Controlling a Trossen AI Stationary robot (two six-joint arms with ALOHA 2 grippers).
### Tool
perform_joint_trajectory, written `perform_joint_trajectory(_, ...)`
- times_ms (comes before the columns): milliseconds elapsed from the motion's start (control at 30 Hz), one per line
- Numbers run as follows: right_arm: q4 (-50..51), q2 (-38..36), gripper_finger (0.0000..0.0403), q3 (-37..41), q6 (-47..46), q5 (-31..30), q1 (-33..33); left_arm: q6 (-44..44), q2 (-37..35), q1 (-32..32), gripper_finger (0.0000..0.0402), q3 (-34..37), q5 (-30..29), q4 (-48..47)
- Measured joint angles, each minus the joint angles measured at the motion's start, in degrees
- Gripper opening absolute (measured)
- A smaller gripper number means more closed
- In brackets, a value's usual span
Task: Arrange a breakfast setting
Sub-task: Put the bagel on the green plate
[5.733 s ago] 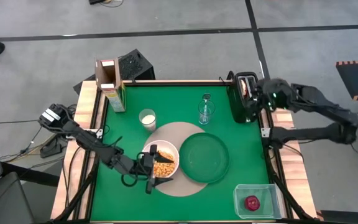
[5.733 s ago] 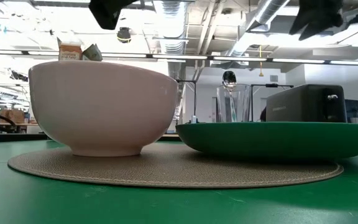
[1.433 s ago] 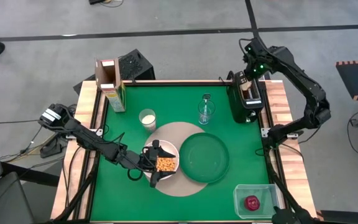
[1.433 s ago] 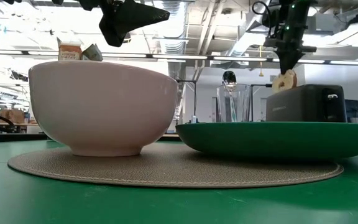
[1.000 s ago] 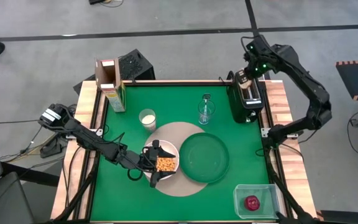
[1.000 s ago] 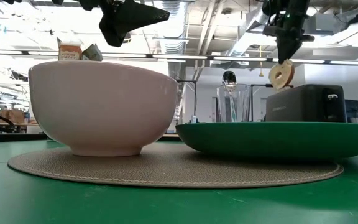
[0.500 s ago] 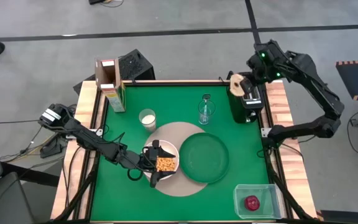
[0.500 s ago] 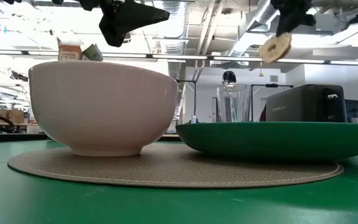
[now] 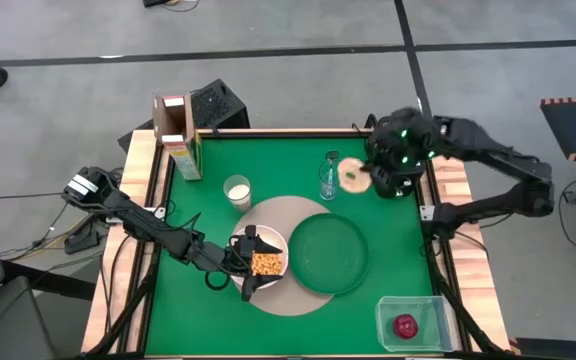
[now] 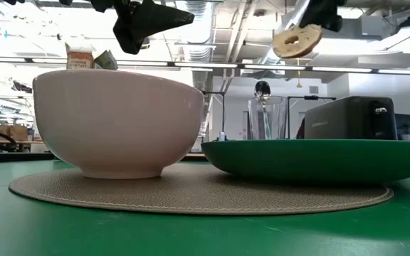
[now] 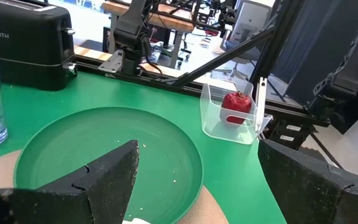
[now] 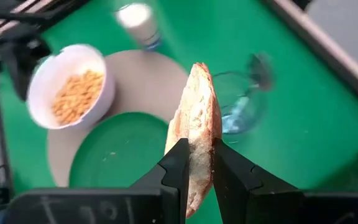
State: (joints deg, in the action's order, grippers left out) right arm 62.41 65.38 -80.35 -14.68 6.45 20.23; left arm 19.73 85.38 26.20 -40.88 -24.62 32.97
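Observation:
A round toasted bread (image 9: 352,175) hangs high over the table beside the clear glass (image 9: 331,180), with my right gripper (image 12: 197,163) shut on it; the low view shows the bread (image 10: 296,41) tilted. A silver spoon (image 10: 262,89) stands in the glass. The white bowl (image 9: 260,255) of cereal and the dark-green plate (image 9: 328,253) sit on the round tan mat (image 9: 286,215). A small white cup (image 9: 236,190) stands behind the mat. The red pomegranate (image 9: 406,325) lies in a clear tub. My left gripper (image 9: 245,265) hovers open over the bowl's left side. My right gripper pinches the bread by its two flat faces (image 12: 196,155) between the two fingers, near one rim. The fingers slant down from the table's right side. Most of the bread sticks out past the fingertips, edge-on in the wrist view, lifted clear of everything.
A black toaster (image 10: 347,117) stands at the far right under my right arm. An open cereal box (image 9: 178,135) stands at the far left corner. The clear tub (image 9: 413,322) sits at the near right corner. Bare green table lies along the near edge.
My right gripper has carried the bread from just above the toaster up and toward the table's left, to beside the glass. It has tipped downward and rolled, so the bread has gone from upright to tilted. It has stayed shut on the bread.

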Motion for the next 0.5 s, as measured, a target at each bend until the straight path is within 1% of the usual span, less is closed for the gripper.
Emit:
perform_joint_trajectory(200,-7.40,-0.17,0.0085,7.83,-2.96,0.16,-7.30,-0.09,0.00,0.02,0.0316,0.00,0.00,0.46)
perform_joint_trajectory(400,-15.00,-0.17,0.0085,14.20,-5.99,0.17,-13.39,-0.15,0.00,0.00,0.0316,0.00,-0.02,0.48)
perform_joint_trajectory(500,-19.16,0.14,0.0085,17.89,-6.97,1.19,-15.91,-0.15,0.00,0.00,0.0316,0.00,-0.02,0.55)
